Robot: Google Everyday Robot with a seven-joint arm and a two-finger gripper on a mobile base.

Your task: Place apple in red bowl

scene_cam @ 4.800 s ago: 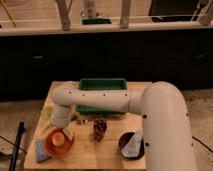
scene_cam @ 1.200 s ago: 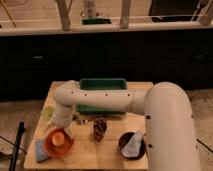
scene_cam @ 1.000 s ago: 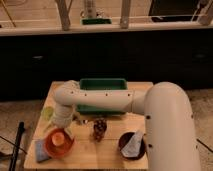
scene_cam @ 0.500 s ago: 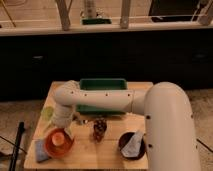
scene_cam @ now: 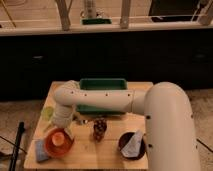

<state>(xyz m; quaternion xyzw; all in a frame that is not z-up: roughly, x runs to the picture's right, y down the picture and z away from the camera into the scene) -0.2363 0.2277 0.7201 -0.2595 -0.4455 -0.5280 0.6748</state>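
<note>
Most of the task looks done: a pale round thing, which I take for the apple point(scene_cam: 58, 138), lies in the red bowl point(scene_cam: 48, 147) directly beneath the tool point(scene_cam: 64, 128), though I cannot tell whether the tool grips it or has released it. What seems left is a release, if needed, and a lift straight up, where room is open. The bowl sits close to the worktop's point(scene_cam: 107, 156) front corner, with a brown object point(scene_cam: 100, 129) just beside the tool.
</note>
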